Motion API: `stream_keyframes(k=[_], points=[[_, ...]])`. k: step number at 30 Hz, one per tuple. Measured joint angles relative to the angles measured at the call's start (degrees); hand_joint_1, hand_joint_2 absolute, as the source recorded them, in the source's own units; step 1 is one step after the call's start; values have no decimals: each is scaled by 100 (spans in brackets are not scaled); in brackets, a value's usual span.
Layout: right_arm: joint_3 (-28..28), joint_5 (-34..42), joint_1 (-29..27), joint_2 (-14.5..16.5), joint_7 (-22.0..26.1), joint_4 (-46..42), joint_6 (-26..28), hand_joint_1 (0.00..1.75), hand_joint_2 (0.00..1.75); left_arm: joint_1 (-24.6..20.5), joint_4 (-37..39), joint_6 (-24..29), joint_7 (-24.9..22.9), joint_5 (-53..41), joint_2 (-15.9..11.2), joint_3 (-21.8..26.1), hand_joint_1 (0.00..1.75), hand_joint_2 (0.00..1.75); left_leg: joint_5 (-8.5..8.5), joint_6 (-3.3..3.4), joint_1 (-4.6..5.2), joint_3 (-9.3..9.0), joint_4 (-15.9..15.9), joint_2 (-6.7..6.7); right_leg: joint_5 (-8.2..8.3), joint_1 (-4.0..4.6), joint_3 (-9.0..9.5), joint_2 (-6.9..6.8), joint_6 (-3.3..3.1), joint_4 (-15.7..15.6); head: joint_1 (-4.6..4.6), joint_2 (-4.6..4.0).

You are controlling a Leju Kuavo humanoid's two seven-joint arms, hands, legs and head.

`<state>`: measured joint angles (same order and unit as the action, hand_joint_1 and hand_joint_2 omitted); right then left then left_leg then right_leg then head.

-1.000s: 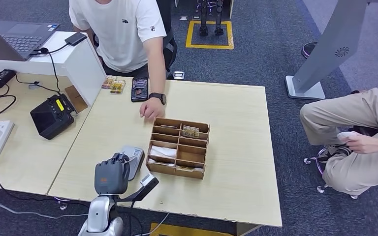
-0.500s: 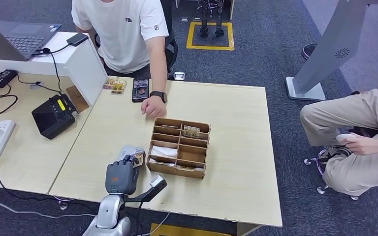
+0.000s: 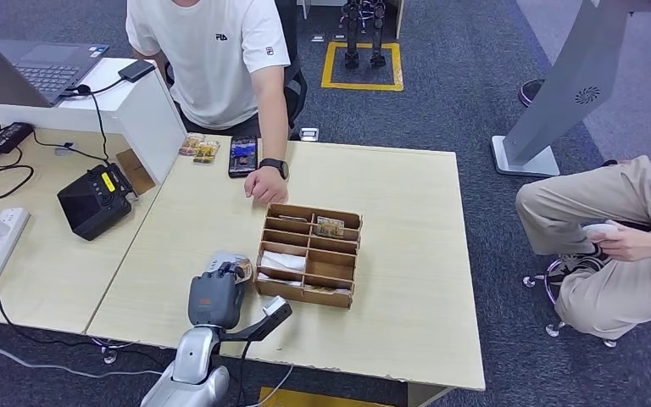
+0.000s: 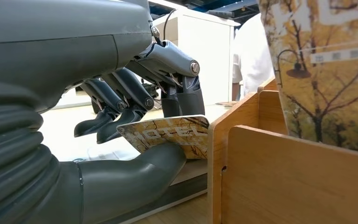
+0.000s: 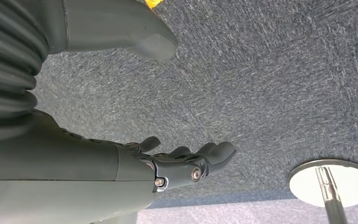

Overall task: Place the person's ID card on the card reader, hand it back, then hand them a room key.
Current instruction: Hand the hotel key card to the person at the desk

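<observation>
My left hand [image 3: 218, 297] hovers at the near left corner of the wooden organizer [image 3: 308, 294]. It pinches a card printed HOTEL [image 4: 172, 135] between thumb and fingers [image 4: 135, 100], right against the organizer's wall [image 4: 279, 177]. The card's edge [image 3: 242, 270] peeks out past the hand. A pale grey card reader [image 3: 220, 257] lies flat on the table just beneath and beyond the hand. The person in a white T-shirt rests a hand [image 3: 264, 185] on the table behind the organizer. My right hand [image 5: 182, 163] hangs over the carpet with fingers apart, holding nothing.
The organizer holds more cards, one patterned with autumn trees [image 4: 326, 70]. A phone [image 3: 242, 156] and two small cards [image 3: 197, 147] lie near the far edge. A black terminal [image 3: 93, 201] sits on the left desk among cables. A second person sits at the right [image 3: 619, 237].
My left hand has come down and shifted slightly right, near the card reader and the organizer's corner. The person's hand stayed put.
</observation>
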<state>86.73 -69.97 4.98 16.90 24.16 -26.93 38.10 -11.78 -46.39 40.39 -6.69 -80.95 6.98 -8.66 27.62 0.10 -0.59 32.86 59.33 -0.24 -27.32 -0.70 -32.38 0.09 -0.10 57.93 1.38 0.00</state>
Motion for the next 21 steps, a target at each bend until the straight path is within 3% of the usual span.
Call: stream_keyframes(k=[5, 7, 10, 13, 17, 21], points=[[27, -34, 0, 1, 55, -10, 0, 0, 175, 141, -341, 5, 427, 272, 33, 72, 175, 175, 0, 0, 0, -3, 0, 1, 0, 0, 0, 1, 0, 0, 0, 0], [55, -46, -1, 9, 72, -34, 0, 0, 175, 251, -606, 13, 1140, 765, 166, 269, 175, 175, -1, 1, 0, 2, 1, 0, 0, 0, -7, 0, 0, 0, 1, 0], [111, -25, 1, 32, 94, -103, 0, 0, 175, 350, -1007, 17, 2668, 2141, 585, 851, 175, 175, -2, 3, 1, 13, 3, -2, 1, 0, -17, -1, 2, -1, -1, 0], [156, 16, 0, 54, 95, -174, 0, 0, 175, 399, -1364, 9, 3416, 3323, 844, 1141, 175, 175, -2, 4, 2, 22, 6, 1, 3, -1, -28, 2, 4, -2, -1, 0], [176, 31, 0, 66, 97, -238, 0, 0, 175, 411, -1858, -6, 3575, 4272, 895, 1096, 175, 175, -2, 4, 1, 26, 7, 3, 3, -1, -38, 5, 3, -2, 1, 0], [179, -6, 1, 70, 78, -263, 1, 0, 175, 355, -2279, -15, 3222, 4613, 865, 708, 175, 175, -2, 3, 0, 31, 7, 2, 3, 0, -42, 5, 3, -2, 1, 0]])
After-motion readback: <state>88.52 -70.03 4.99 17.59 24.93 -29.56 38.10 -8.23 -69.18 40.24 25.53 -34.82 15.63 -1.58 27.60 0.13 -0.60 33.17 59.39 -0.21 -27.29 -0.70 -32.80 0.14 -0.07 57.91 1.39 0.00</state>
